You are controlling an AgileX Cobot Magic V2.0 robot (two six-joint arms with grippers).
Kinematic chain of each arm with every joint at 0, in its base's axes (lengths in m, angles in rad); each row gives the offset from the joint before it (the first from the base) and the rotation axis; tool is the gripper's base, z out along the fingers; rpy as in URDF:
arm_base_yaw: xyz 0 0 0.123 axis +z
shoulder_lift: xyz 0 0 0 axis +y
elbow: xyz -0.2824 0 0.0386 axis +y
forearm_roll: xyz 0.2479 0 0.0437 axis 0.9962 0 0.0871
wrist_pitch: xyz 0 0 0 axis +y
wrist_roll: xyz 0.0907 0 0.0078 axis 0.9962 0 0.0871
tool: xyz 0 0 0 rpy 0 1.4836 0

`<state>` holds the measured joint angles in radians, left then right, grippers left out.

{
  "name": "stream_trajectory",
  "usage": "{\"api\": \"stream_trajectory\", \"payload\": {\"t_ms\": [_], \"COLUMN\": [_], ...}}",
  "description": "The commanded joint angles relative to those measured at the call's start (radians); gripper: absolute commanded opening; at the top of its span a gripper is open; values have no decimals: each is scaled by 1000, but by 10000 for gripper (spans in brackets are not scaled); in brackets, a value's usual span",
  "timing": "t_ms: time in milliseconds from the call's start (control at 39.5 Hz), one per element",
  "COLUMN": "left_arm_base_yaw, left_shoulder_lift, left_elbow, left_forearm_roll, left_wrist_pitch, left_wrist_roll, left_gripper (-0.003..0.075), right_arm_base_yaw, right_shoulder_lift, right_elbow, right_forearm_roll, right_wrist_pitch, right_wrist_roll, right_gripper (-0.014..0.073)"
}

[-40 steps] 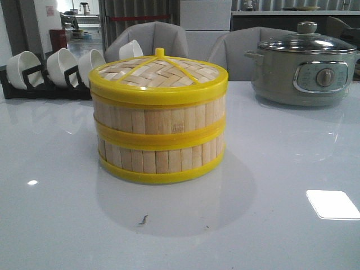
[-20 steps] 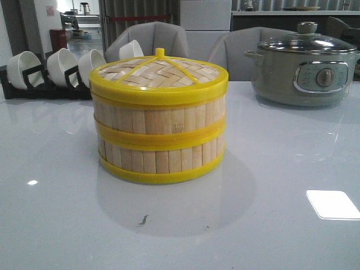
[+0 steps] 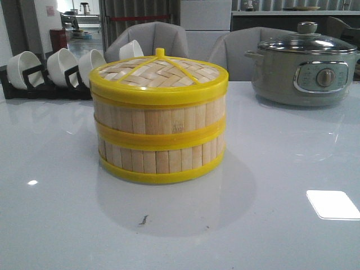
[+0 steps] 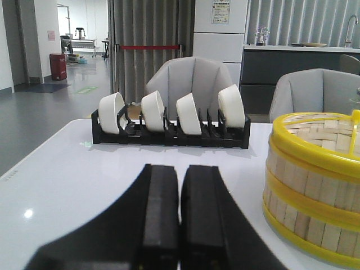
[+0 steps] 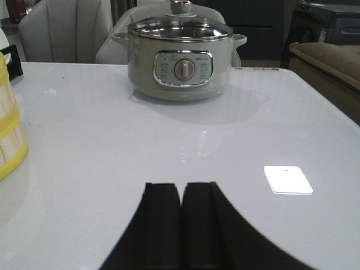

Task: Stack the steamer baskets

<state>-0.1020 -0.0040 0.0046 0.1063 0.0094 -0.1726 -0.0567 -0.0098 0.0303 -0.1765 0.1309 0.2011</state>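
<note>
Since the steamer baskets (image 3: 159,121) stand stacked with the lid (image 3: 159,75) seated squarely on top, my left gripper (image 4: 179,211) and right gripper (image 5: 181,216) sit clenched, empty, apart from the stack

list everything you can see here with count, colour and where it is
steamer baskets: two tiers, pale wood slats with yellow rims, stacked at table centre
lid: one, woven with yellow rim, on top of the stack
bowls: four, white, standing in the rack
rack: one, black, back left of the table
electric pot: one, grey-green with glass lid, back right
table: one, glossy white
chairs: two, grey, behind the table
left gripper: black, shut, empty, left of the stack
right gripper: black, shut, empty, right of the stack
</note>
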Motion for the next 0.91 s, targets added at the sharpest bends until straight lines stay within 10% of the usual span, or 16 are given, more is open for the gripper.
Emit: {"api": "stream_trajectory", "payload": {"t_ms": [0, 886], "left_arm_base_yaw": [1, 1], "left_shoulder_lift": [-12, -12], "left_elbow": [2, 2], "left_forearm_roll": [0, 0], "left_wrist_pitch": [-87, -87], "left_wrist_roll": [0, 0], "left_gripper": [97, 97], "right_arm_base_yaw": [-2, -2], "right_shoulder_lift": [-22, -22], "right_elbow": [-16, -16], "right_forearm_roll": [-2, 144], "right_wrist_pitch": [-98, -86], "right_wrist_roll": [4, -188], "right_gripper": [25, 25]}}
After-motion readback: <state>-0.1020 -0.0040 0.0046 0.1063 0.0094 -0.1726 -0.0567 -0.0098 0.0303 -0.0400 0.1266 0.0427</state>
